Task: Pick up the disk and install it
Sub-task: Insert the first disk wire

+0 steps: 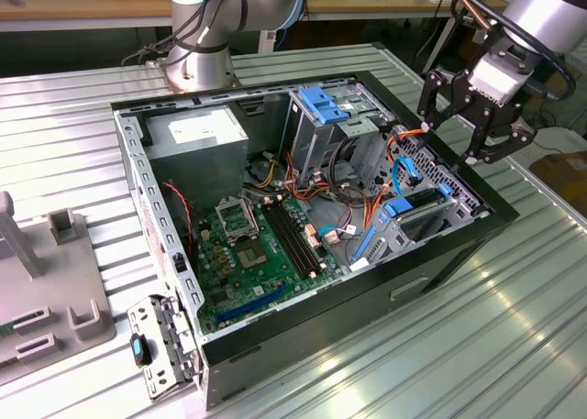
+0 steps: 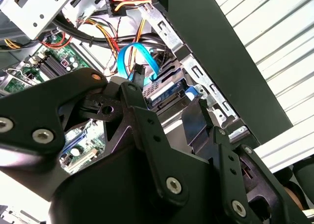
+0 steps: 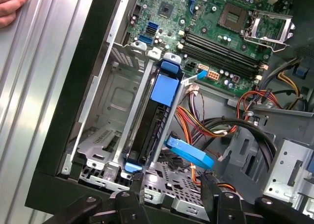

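Gripper point(image 1: 448, 144) spread apart and empty, I hang just above the drive end of the computer case point(image 1: 321, 309) on the tabletop point(image 1: 514, 346). One disk point(image 3: 153, 128) stands on edge in the metal bay. Its blue rails sit in the guides, which I judge is what holds it seated. One curved blue cable point(image 3: 191, 153) lies beside it. One person's hand point(image 3: 12, 8) rests on the tabletop.
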Robot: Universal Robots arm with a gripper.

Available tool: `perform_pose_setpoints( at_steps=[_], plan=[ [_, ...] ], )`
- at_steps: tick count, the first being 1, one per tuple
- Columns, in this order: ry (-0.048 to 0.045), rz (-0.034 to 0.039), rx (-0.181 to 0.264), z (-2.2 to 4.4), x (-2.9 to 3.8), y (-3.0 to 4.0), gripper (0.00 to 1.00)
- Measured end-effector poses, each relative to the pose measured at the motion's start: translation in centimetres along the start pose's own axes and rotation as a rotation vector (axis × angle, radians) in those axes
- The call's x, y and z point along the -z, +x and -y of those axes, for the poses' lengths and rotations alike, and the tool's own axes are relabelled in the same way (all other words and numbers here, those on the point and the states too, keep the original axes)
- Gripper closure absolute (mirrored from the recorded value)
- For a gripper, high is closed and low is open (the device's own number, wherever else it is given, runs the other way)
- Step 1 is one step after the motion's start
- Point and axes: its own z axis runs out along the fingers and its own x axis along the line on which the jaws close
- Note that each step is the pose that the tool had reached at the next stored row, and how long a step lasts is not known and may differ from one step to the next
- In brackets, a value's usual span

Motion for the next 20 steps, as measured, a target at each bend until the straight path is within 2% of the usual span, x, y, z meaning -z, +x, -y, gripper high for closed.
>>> perform_pose_setpoints(
  at_steps=[20],
  plan=[
    [0.0,0.0002,0.0,0.2,-0.04,-0.53,0.42]
  ],
)
